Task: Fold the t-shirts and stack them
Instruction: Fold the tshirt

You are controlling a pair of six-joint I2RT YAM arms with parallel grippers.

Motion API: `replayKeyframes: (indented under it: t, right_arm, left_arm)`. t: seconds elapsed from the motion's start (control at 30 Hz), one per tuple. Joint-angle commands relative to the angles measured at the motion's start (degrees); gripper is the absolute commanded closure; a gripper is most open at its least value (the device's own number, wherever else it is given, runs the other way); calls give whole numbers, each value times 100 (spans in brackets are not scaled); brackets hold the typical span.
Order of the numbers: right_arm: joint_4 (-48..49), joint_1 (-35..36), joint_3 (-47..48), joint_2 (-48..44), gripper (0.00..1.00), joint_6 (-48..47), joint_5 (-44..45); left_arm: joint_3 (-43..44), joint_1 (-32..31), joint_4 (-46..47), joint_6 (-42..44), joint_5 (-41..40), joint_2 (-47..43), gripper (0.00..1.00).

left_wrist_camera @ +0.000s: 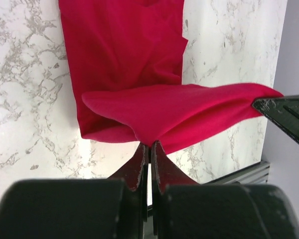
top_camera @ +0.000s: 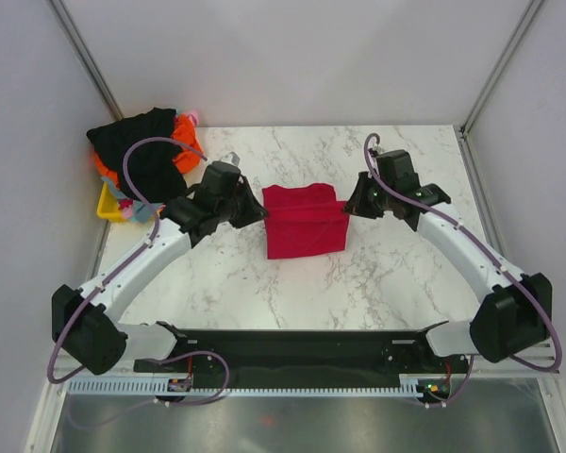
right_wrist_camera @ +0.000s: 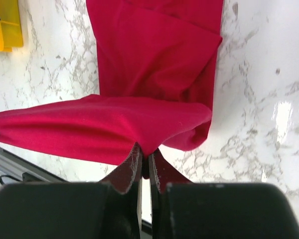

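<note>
Marbled white table (top_camera: 387,274) lies between plain grey walls (top_camera: 292,57). Far off to the left of the left jaws, in the table's back corner, sits a pile (top_camera: 143,143) of shirts. Black is on top, with orange and a bit of pink showing at its edge. It spills over a yellow bin (top_camera: 108,203).

The left gripper (left_wrist_camera: 149,147) has its jaws pressed together on the red shirt (top_camera: 305,225), pinching a bunch of cloth at the shirt's left edge. From that pinch a raised fold of red runs off to the right of the jaws, stretched across above the rest of the cloth. Ahead of the jaws the rest of the shirt lies flat on the marble as a rough rectangle, lightly creased.

The red shirt sits right between the two grippers, near the middle of the table.

The right gripper (right_wrist_camera: 145,152) mirrors the left one. Its jaws are squeezed tight on the shirt's right edge, with cloth puckered at the tips. The same raised fold leads away to the left of these jaws. Bare marble lies to their right, with a bright glare patch on it.
</note>
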Motion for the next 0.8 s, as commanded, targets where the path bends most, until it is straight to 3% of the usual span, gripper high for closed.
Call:
replayKeyframes:
  t: [0.0,0.17,0.3,0.33,0.37,0.4,0.43,0.47,0.5,0.53,0.57,0.6,0.63,0.73,0.77]
  right_arm:
    - [70,-159,643,586,100,-331,142]
    - [167,-212,1485,1536,100,-358,20]
    - [202,-361,2461,2983,100,-367,-95]
    - [202,-396,2733,3302,96,-366,-156]
    - [184,-483,3354,3636,86,-384,-374]
    - [158,-528,3691,4335,46,-349,-472]
    - [-16,-581,4129,4716,34,-340,-490]
    - [-201,-625,5151,5085,29,-331,-560]
    - [-394,-721,5640,5733,24,-305,-561]
    - [-579,-765,6132,6018,23,-227,-491]
    - [-746,-835,6990,6256,23,-113,-447]
    - [-817,-940,7225,6467,23,54,-542]
    - [-835,-976,7340,6443,23,99,-526]
    - [-433,-977,6615,5672,23,-49,-114]
    - [-240,-977,5846,5408,22,-102,-26]
  left_arm:
    - [474,386,149,444,389,344,98]
    - [1177,853,228,786,662,1319,98]
    - [1993,1379,255,1015,908,2574,98]
    - [2509,1485,255,1059,1048,2900,97]
    - [2801,1678,237,1103,1450,3590,93]
    - [3117,1776,220,1103,1593,3945,86]
    - [3877,1864,176,1112,1751,4305,76]
    - [4329,1960,71,1173,1953,4753,59]
    - [4820,2109,-95,1182,2190,5514,52]
    - [5896,2163,-253,1200,2262,5957,48]
    - [6524,2207,-455,1226,2384,6344,46]
    - [7079,2285,-909,1218,2794,6940,46]
    - [7711,2295,-1001,1235,2938,7041,46]
    - [7342,2295,-888,1358,3027,6720,44]
    - [7156,2295,-844,1436,3010,6569,44]
